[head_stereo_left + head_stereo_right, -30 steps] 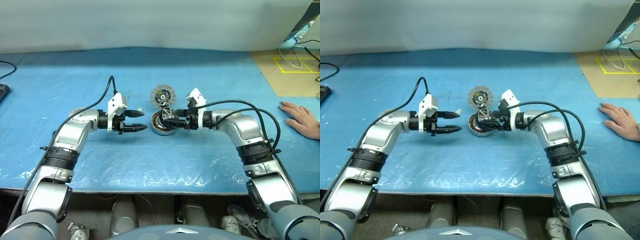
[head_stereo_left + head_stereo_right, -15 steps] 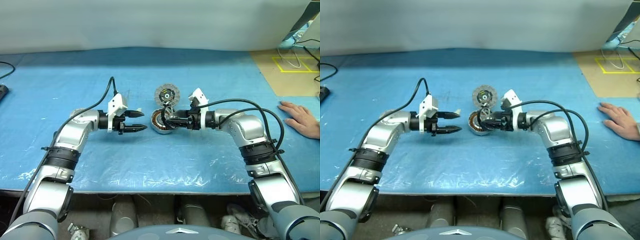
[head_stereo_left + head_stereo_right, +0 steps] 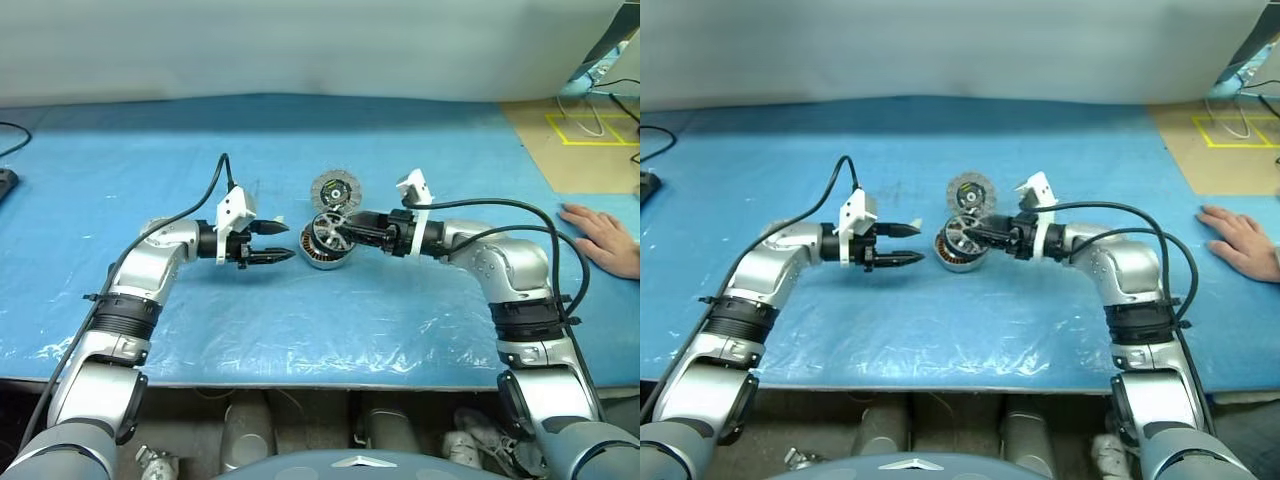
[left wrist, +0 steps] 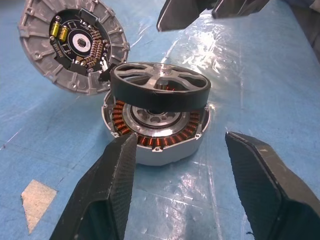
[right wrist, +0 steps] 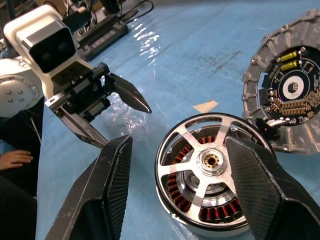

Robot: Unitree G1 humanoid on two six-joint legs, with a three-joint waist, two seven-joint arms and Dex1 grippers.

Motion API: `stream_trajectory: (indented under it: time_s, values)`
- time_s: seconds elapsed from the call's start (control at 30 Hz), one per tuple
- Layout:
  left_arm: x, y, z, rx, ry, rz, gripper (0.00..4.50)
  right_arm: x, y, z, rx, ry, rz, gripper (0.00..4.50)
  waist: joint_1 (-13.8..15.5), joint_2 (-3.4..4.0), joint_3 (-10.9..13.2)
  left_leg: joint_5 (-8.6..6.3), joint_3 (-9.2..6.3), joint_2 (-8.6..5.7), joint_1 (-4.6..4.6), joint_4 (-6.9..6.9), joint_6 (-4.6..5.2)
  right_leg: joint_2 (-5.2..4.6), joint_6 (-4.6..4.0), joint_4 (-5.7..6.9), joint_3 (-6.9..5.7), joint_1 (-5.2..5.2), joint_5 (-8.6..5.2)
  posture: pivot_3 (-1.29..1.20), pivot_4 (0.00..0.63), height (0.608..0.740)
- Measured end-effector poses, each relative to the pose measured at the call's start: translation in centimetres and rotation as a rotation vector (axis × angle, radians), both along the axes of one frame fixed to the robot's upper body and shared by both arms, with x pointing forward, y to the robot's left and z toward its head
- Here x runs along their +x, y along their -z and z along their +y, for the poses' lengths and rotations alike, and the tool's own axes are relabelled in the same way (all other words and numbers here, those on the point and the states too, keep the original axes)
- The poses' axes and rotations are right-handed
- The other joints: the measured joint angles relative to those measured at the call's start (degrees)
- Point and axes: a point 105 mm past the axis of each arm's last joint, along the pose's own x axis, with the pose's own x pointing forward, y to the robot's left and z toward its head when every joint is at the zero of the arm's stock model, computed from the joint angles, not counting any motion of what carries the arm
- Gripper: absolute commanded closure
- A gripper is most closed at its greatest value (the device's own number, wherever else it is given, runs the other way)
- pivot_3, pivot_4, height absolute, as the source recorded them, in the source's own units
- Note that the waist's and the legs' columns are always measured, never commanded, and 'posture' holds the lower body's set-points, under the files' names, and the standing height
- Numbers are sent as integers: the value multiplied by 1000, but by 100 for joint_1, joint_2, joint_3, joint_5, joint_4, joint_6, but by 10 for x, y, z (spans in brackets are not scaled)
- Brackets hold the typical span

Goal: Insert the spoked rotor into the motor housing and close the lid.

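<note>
From the head camera, the motor housing (image 3: pixel 322 247) sits mid-table (image 3: pixel 420 320) with the spoked rotor (image 3: pixel 329 231) perched on top, the lid (image 3: pixel 334 190) just beyond at twelve o'clock. The left tool (image 3: pixel 283 242) waits at nine o'clock, released and empty; the right tool (image 3: pixel 345 233), at three o'clock, looks parted and off the rotor. The left wrist view adds that the rotor rides high and tilted, copper windings showing beneath, so probably unseated. The right wrist view shows the lid propped against the housing, hub facing out.

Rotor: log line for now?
rotor on housing, proud | lid off | left end effector open | right end effector open, clear
</note>
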Motion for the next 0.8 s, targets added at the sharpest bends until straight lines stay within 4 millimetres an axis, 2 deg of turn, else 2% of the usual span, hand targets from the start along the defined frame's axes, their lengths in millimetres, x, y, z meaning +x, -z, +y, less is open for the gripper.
stream_trajectory:
  time_s: [0.13, 0.3, 0.37, 0.43, 0.5, 0.57, 0.67, 0.8]
  values:
    - [0, 0, 0, 1, 1, 0, 1525, -3, 4, -1, -4, 26, 6, 1410, -11, 1, 0, 0, 0, 1, 2, 0, 0, 0, 0, 0, 1, 0, 0, 0, 150, 740]
    - [3, -6, -2, 2, 11, -14, 1525, -2, -1, -1, -23, 41, -7, 1410, -11, 1, 0, 0, 0, -1, 1, 0, 0, 0, 0, -1, 2, 0, 0, 0, 150, 740]
    - [4, -8, -2, 2, 14, -18, 1525, 3, -5, 1, -42, 54, -6, 1410, -24, 2, 1, 0, 0, -1, 3, 0, -1, 1, 0, -1, 3, 0, 0, 0, 150, 740]
    - [4, -7, -4, 1, 21, -14, 1525, 16, -9, 2, -112, 95, -8, 1410, -52, 3, 2, 0, 0, -2, 5, 0, -1, 1, 0, 1, 4, 0, 0, 0, 150, 740]
    - [3, -6, -5, 4, 27, -10, 1525, 18, -10, 3, -136, 90, 15, 1410, -46, 4, 2, 0, 0, -2, 3, -3, -1, 1, 0, -1, 2, 0, 0, 0, 150, 740]
    - [4, -4, -4, 12, 24, -14, 1525, 15, -3, 4, -183, 71, 57, 1410, -21, 4, 2, 0, 0, -3, 1, -8, -1, 1, 2, -8, 1, 0, 1, 0, 150, 740]
    - [4, -2, -4, 17, 22, -19, 1525, 11, 21, 6, -294, 52, 132, 1410, -8, 4, 2, 0, 0, -2, -2, -16, -2, 2, 21, -12, -3, 0, 12, 0, 150, 740]
    - [3, 0, -6, 11, 23, -19, 1525, 9, 27, 9, -313, 32, 156, 1410, -3, 6, 4, 0, 0, -2, 0, -16, -2, 1, 21, -12, -2, 0, 12, 0, 150, 740]
